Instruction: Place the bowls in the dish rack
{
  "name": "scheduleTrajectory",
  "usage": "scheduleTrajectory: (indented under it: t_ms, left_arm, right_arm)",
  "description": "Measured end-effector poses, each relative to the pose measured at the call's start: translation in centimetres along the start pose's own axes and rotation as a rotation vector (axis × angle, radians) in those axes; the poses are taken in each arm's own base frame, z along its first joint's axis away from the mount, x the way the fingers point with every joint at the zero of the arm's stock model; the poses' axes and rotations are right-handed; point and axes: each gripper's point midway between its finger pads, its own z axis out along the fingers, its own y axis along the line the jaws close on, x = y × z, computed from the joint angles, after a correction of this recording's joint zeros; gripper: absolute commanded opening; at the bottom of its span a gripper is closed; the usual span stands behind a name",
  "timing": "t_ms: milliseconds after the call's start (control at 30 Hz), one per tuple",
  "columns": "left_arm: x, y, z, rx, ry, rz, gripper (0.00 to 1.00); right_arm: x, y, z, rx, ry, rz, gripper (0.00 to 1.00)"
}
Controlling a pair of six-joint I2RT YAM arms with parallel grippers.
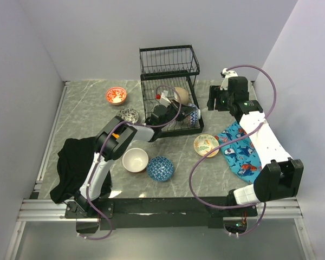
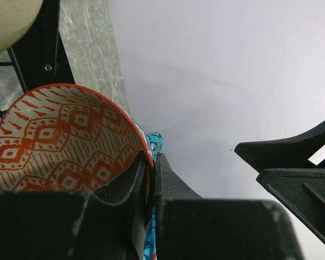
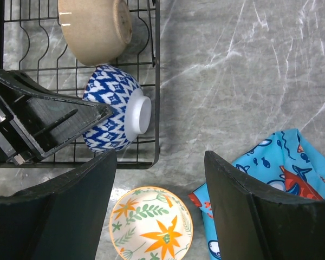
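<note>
Pinching the rim of the red-patterned bowl (image 2: pixel 70 141) with my left gripper (image 2: pixel 151 160) at the dish rack (image 1: pixel 169 62), I held my right gripper (image 3: pixel 160 162) spread above the table (image 3: pixel 233 65).

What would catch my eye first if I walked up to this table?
Probably the black wire dish rack at the back of the table, where the left gripper reaches inside it, shut on the rim of a red-patterned bowl. Then the bright blue cloth on the right, beside a flowered bowl, and a white bowl and a blue bowl near the front.
</note>
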Motion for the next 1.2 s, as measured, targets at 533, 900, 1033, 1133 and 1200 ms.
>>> scheduleTrajectory:
  t_ms: [533, 900, 1033, 1133, 1200]
  left_arm:
    - [0.3, 1.4, 0.9, -0.017, -0.012, -0.112, 0.32]
    - [1.6, 1.2, 1.0, 0.006, 0.058, -0.044, 0.51]
    - [0.3, 0.9, 0.8, 0.017, 0.065, 0.023, 0.53]
    - [-1.6, -0.1, 0.3, 0.018, 0.067, 0.088, 0.55]
    - [-2.7, -1.0, -0.1, 0.015, 0.075, 0.137, 0.55]
  right_arm:
    - [0.1, 0.0, 0.0, 0.001, 0.003, -0.002, 0.73]
    - [-0.3, 0.1, -0.1, 0.000, -0.005, 0.004, 0.74]
    - [-1.3, 0.2, -0.3, -0.004, -0.028, 0.004, 0.74]
    - [-2.2, 0.3, -0.6, -0.010, -0.050, 0.002, 0.75]
    - [-2.8, 0.5, -0.8, -0.014, -0.063, 0.001, 0.76]
